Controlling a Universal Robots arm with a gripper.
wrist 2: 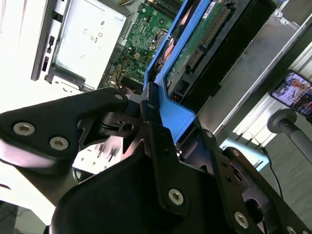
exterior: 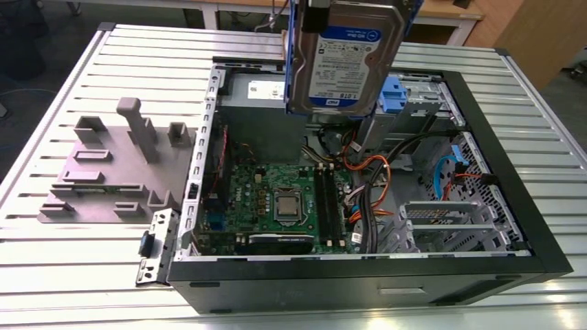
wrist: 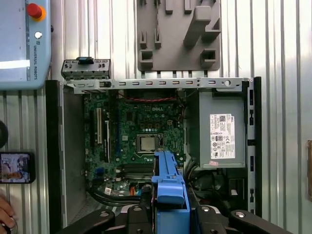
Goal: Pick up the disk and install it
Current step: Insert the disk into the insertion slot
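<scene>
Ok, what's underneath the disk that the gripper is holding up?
The disk hangs above the open computer case. In the first wrist view, the motherboard and cables lie below it. The disk itself hides whatever sits directly beneath.

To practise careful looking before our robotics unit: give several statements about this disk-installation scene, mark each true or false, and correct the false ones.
1. The gripper is shut on the disk by its blue carrier. True.
2. The disk lies flat on the table. False: it is held up above the open case.
3. The case is open, with its motherboard showing. True.
4. The grey fixture sits inside the case. False: it lies on the table outside the case, at the exterior view's left.
</scene>
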